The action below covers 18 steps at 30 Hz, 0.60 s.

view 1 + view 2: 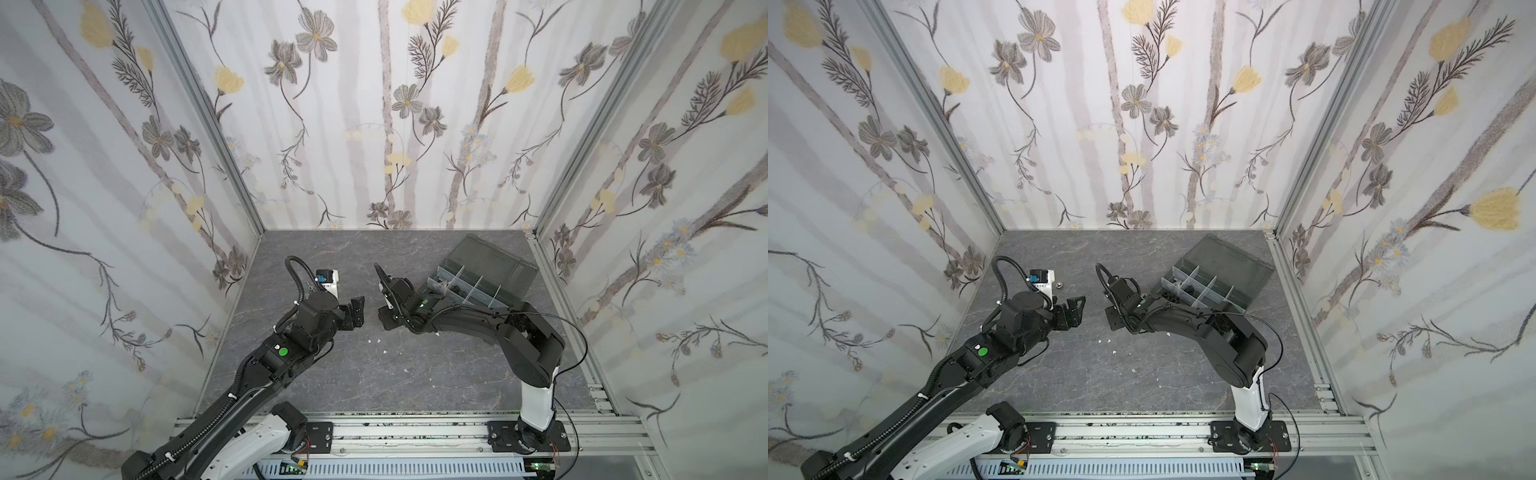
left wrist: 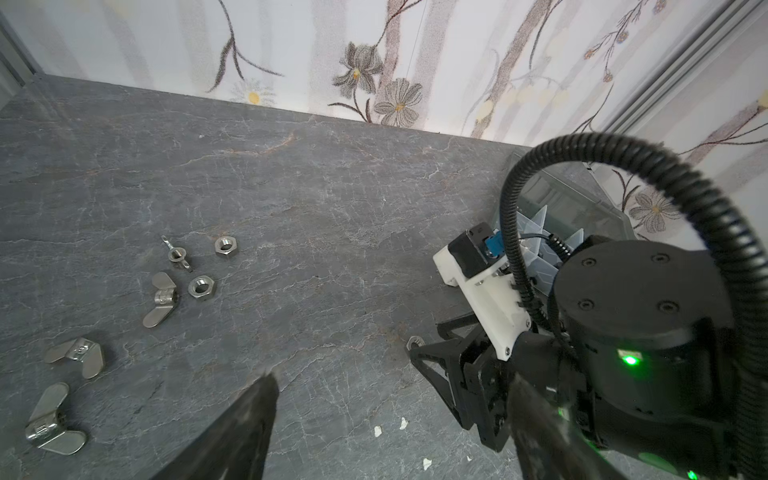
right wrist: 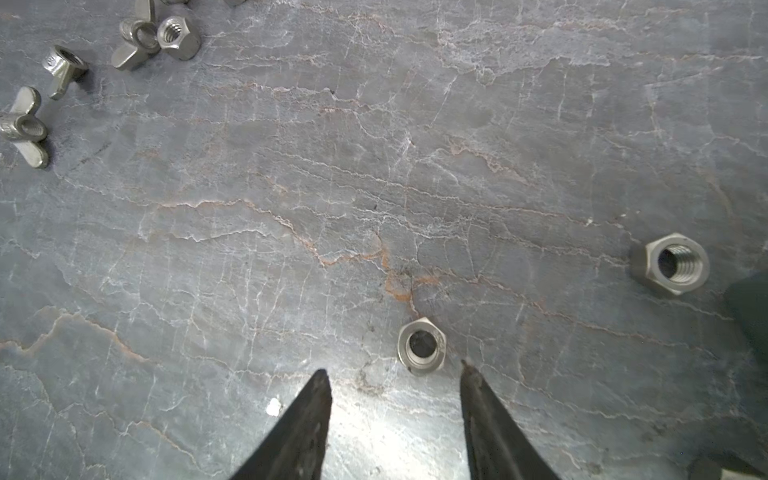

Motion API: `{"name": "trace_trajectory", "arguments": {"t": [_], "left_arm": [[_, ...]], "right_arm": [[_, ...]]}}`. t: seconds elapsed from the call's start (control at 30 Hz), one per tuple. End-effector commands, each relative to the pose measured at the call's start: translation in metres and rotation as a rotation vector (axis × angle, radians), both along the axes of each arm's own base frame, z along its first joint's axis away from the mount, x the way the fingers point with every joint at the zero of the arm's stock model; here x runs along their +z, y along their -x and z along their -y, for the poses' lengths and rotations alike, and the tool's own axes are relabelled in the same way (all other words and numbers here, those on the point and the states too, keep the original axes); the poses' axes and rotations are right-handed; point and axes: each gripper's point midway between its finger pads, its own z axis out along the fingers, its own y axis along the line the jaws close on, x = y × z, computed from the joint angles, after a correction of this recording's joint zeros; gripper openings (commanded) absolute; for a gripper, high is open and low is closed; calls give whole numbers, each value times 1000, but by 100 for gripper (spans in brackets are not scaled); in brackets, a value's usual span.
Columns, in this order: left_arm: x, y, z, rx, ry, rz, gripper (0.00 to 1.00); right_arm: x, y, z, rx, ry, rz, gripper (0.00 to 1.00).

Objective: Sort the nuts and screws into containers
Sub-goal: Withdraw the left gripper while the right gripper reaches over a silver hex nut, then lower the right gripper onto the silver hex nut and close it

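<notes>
Closest to the right wrist lens: two dark tapered fingertips (image 3: 309,419) of the right gripper (image 3: 393,367), spread apart with nothing between, pointed down at the grey veined table (image 3: 374,166). Just ahead of the tips, a silver hex nut (image 3: 422,345) lying flat, hole up, just beside one fingertip, not gripped. Farther off, a second hex nut (image 3: 675,264), also flat; well apart from both, a cluster of wing nuts (image 3: 25,129) with a third hex nut (image 3: 178,37) close beside one of them.

Seen in both top views: right arm (image 1: 536,345) rising from its base at 5 o'clock, folding sharply at the elbow, then running toward 9 o'clock, wrist pitched down near the table's centre. Left arm (image 1: 257,365) stretching from 7 o'clock toward 1 o'clock, left gripper (image 1: 358,311) turned toward 3 o'clock, facing the right one, near but apart. Left jaws wide apart and empty in the left wrist view.

At 2 o'clock on the table, the organizer box (image 1: 471,289) with pale dividers, smoky lid (image 1: 494,257) standing open and leaning toward 1 o'clock; small dark pieces in the compartments, too small to name. White specks (image 1: 379,340) on the slab at 6 o'clock of the gap between the two grippers
</notes>
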Motion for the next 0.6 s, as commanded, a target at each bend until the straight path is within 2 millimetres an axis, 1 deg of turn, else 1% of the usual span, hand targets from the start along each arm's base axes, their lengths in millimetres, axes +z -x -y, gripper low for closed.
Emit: {"name": "trace_trajectory", "arguments": {"t": [0.0,0.2,0.47,0.57], "left_arm": [[1,0,0,-7,-3,10,90],[7,2,-4,0,2,36,100],[8,3,-6,5,0,43,100],[9,3,-6,8,0,46,100]], "right_arm": [[-7,1,0,15,27,-13,50],[-19,-4,-2,14,54,-23,49],[-32,-7,-2,9,75,-40,49],[-37,-8,-1,6,88,-48,46]]}}
